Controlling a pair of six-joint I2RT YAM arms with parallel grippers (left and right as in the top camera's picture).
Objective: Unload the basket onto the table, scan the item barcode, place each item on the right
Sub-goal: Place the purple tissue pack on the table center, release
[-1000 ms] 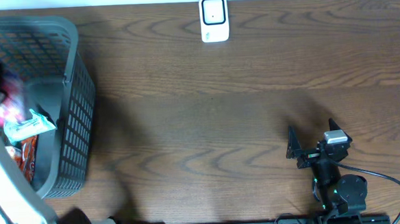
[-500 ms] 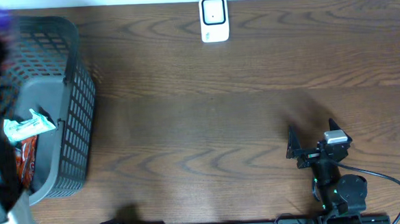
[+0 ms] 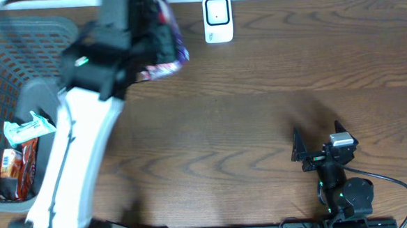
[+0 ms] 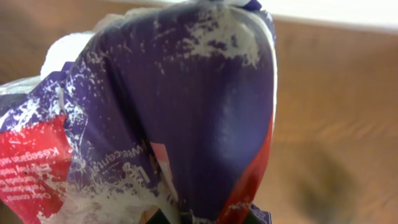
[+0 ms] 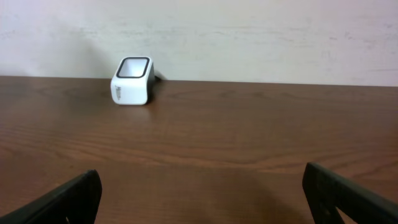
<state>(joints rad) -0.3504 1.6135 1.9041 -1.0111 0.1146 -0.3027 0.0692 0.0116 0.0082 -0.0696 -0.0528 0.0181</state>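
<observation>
Left hand (image 3: 149, 41) has swung up out of the basket (image 3: 17, 29) — now clenched on the purple packet (image 3: 167, 58), just left of the scanner (image 3: 218, 19). Barcode not visible; likely needs presenting. Right hand (image 3: 318, 139) spread wide, empty — unmoved.

Soft, even light from above falls on the brown table (image 3: 259, 111). From overhead the left arm (image 3: 86, 134) and the purple packet (image 3: 167, 54) are smeared, their edges lost, while the scanner (image 3: 218, 19) is crisp; the right gripper (image 3: 316, 132) throws a faint, diffuse shadow toward the far side. The left wrist view is sharp enough to read print, with white sheen on the packet's crinkled foil and the wood behind out of focus. In the right wrist view the near fingers (image 5: 71, 198) are dark, blurred shapes below a pale wall (image 5: 249, 37)
</observation>
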